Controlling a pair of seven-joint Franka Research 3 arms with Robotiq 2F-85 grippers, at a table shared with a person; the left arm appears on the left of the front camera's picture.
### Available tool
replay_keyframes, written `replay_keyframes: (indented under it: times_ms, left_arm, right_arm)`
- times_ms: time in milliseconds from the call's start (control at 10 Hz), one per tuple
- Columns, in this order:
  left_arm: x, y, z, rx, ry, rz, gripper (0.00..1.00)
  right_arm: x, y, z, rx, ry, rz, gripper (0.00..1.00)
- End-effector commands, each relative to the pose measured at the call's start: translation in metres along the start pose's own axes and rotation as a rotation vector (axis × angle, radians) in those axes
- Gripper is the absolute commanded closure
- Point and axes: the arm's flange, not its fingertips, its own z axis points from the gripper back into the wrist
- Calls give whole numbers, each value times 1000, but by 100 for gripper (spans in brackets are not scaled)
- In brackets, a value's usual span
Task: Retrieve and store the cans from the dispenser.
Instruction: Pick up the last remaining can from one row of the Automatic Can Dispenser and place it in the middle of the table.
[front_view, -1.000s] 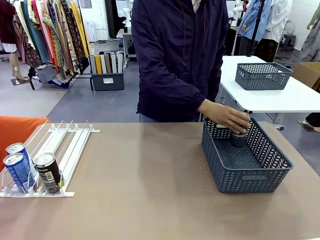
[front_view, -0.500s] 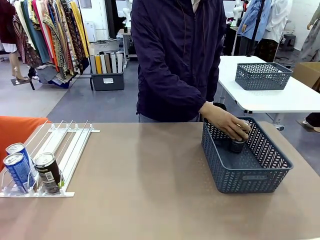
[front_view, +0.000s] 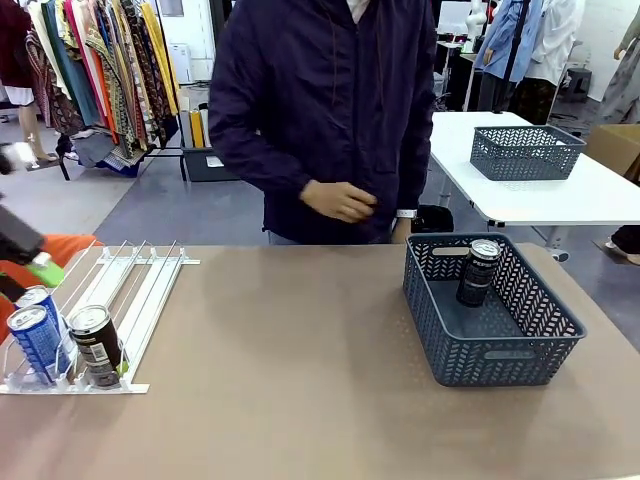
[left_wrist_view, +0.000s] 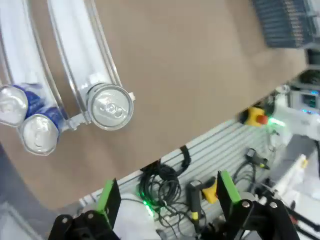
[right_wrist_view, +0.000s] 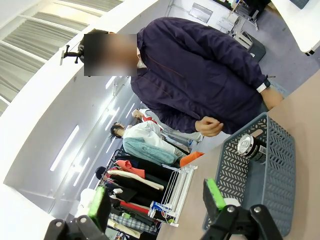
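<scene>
The dispenser (front_view: 140, 285), a sloped white rack, lies at the table's left with two blue cans (front_view: 37, 340) and a dark can (front_view: 97, 345) at its low end. My left gripper (front_view: 30, 272) comes in blurred at the far left, just above the blue cans. From above, the left gripper (left_wrist_view: 167, 195) is open over the table edge, with the dark can's (left_wrist_view: 110, 106) silver top and the blue cans (left_wrist_view: 40, 134) ahead of it. Another dark can (front_view: 478, 272) stands in the grey basket (front_view: 500, 350). My right gripper (right_wrist_view: 157, 200) is open, high above the table.
A person in a dark jacket stands at the far side, one hand (front_view: 340, 200) held at the waist. A second grey basket (front_view: 525, 152) sits on a white table behind. The brown table between dispenser and basket is bare.
The person let go of the dark can in the basket and drew the hand back to the body. My left gripper has come into view over the dispenser's left side.
</scene>
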Motion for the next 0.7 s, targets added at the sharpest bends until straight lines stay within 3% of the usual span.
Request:
replay_keyframes:
  times_ms: [0,100,300,600]
  left_arm:
    - [14,-9,-20,87,119,100,0]
    - [17,-10,-31,158,75,188,0]
    - [19,-5,-44,211,-29,230,0]
    - [29,6,-55,308,-93,134,0]
  right_arm:
    - [3,4,-2,14,-22,-9,0]
    - [3,4,-2,14,-22,-9,0]
    - [3,4,-2,14,-22,-9,0]
    - [3,4,-2,14,-22,-9,0]
